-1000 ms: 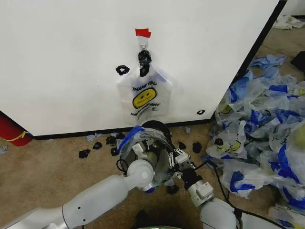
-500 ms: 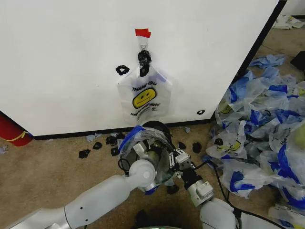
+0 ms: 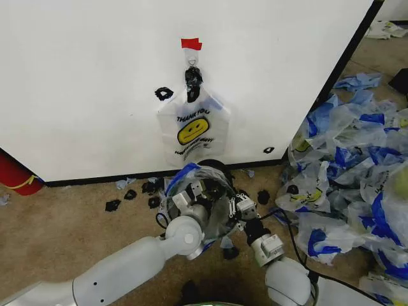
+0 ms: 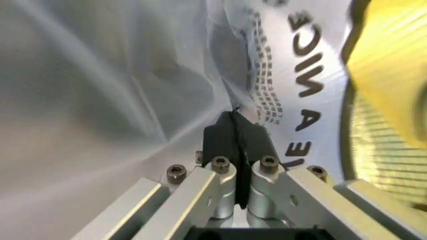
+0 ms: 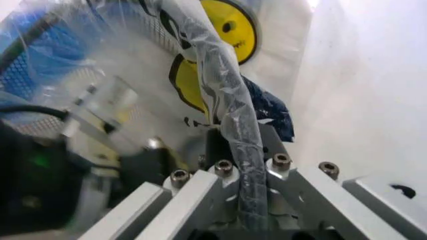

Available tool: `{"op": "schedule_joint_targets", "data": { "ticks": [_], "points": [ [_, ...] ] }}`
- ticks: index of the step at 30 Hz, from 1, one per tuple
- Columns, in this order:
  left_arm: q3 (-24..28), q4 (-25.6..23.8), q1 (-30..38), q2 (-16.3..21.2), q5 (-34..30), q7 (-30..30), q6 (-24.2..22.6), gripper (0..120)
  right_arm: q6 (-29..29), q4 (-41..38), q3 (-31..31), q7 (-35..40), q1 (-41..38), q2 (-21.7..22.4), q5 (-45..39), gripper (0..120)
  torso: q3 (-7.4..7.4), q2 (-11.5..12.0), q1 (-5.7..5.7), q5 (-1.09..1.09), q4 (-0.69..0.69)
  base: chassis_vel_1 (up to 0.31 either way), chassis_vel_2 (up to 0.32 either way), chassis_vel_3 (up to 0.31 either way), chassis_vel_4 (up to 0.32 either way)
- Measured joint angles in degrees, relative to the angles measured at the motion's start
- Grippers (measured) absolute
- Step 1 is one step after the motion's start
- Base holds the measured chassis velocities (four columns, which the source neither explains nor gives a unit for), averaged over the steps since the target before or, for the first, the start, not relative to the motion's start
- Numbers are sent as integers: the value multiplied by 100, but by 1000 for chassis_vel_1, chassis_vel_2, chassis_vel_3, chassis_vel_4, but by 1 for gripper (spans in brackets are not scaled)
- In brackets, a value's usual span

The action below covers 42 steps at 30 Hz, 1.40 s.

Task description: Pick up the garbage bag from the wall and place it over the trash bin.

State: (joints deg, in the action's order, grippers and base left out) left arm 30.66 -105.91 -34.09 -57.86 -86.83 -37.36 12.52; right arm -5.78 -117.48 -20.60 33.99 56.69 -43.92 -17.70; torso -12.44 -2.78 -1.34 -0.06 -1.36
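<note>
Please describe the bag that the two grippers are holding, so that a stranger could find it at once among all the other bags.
Start at the white wall with red tape. On the floor below it stands the black bin. The bag draped over the bin, pinched by the left gripper and right gripper, is the one; another hangs on the wall, others lie heaped right.

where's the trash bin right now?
Head view: the bin stands on the floor at the wall's base, below a hanging bag, mostly hidden by the bag both grippers hold.

trash bin (image 3: pixel 213 168) mostly hidden under garbage bag (image 3: pixel 203 191), apparently black
</note>
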Motion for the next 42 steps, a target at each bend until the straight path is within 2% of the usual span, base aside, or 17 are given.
{"op": "schedule_joint_targets", "data": {
  "ticks": [6, 10, 18, 29, 42],
  "points": [
    [-40, -378, -39, 469, -97, -47, -13, 0, 24, 179, 116, 70, 2, -130, -43, 0, -1, 0, 0, 1, 1, 0, 0, 0, 0],
    [-112, -443, -150, 548, -102, -47, -21, 0, 51, 302, 123, 112, -43, -211, -58, 0, -1, 0, 0, 1, 1, 0, 0, 0, 0],
    [-169, -347, -308, 364, -60, -34, -25, 0, 124, 328, 118, 206, -97, -309, -191, 0, -1, 0, 0, 1, 1, 0, 0, 0, 0],
    [-11, 104, -169, 12, 35, 37, 4, 0, 87, -58, 171, 164, 80, -125, -182, 0, -1, 0, 0, 1, 0, 0, 0, 0, 0],
    [170, -25, -33, -31, -3, -22, 14, 0, 171, 323, 189, 223, -96, -225, -201, 0, -1, 0, 0, 1, 1, 0, 0, 0, 0]
  ]
}}
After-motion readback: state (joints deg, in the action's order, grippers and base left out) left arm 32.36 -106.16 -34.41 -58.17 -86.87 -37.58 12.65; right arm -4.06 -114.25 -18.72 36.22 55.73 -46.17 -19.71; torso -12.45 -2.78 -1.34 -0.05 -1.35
